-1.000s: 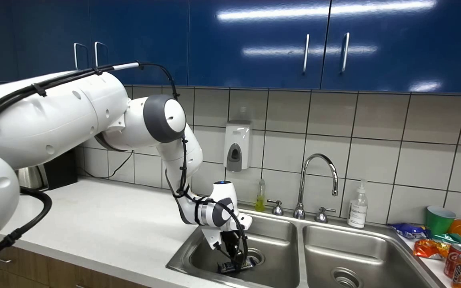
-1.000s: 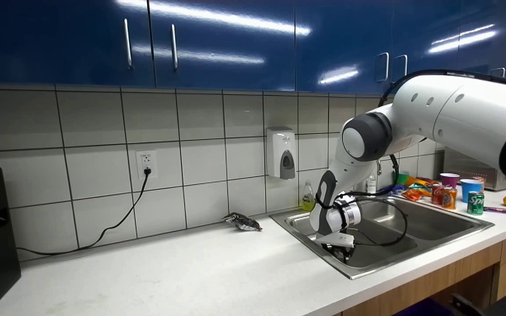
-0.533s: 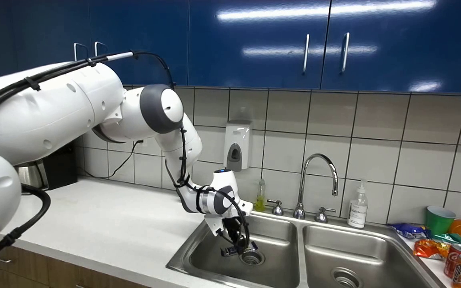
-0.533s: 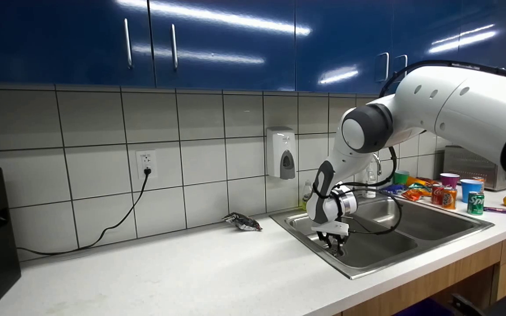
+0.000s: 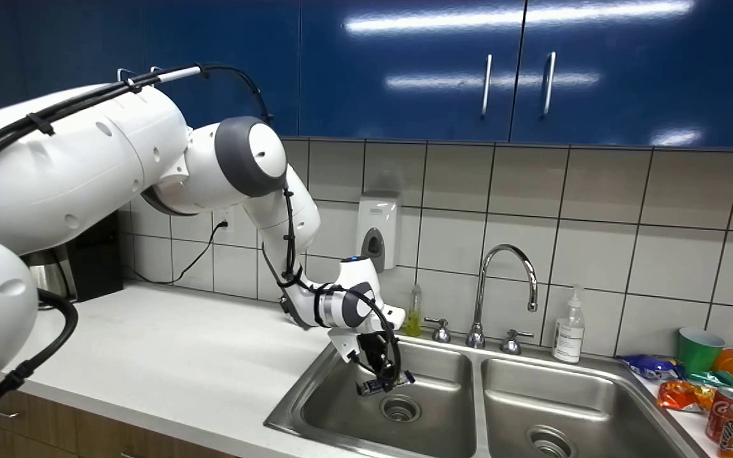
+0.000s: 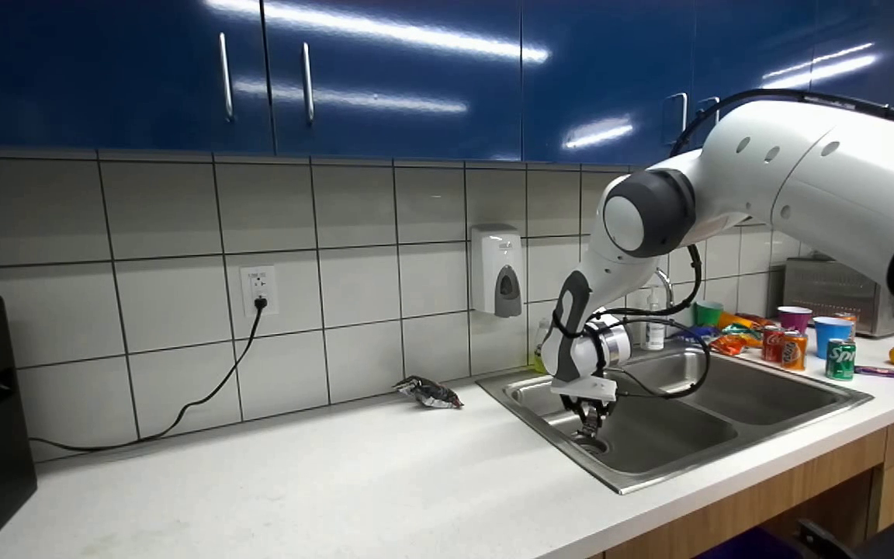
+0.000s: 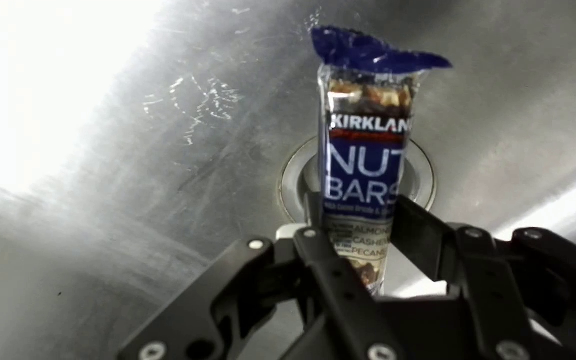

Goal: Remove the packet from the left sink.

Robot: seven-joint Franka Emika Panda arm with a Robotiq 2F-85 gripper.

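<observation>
- Gripper: clamps the packet between both fingertips, pressing against the two long edges below mid-length, as seen in the wrist view.
- Packet, position: hangs over the left sink, overlapping the round drain in the wrist view; cannot tell the exact height from the views.
- Packet, attitude: extends to both sides of the gripper in an exterior view, sloping slightly upward toward picture right.
- Packet, face: carries white "NUT BARS" print on a dark blue panel, with a crimped blue end pointing away from the gripper.
- Arm: reaches over the counter in both exterior views and bends down toward the left sink.
- Right basin: adjoins the left sink across a narrow steel divider.
- Faucet: rises behind the two basins, between lever handles.
- Yellow-green bottle: stands behind the left sink, just beside a handle, lower than the wall dispenser.
- Pump bottle: stands upright behind the right basin.
- Crumpled wrapper: lies on the counter, near the tiled wall and the left sink.
- Green can, orange can, red can: stand upright on the counter beyond the right basin, near the blue cup and the purple cup.
</observation>
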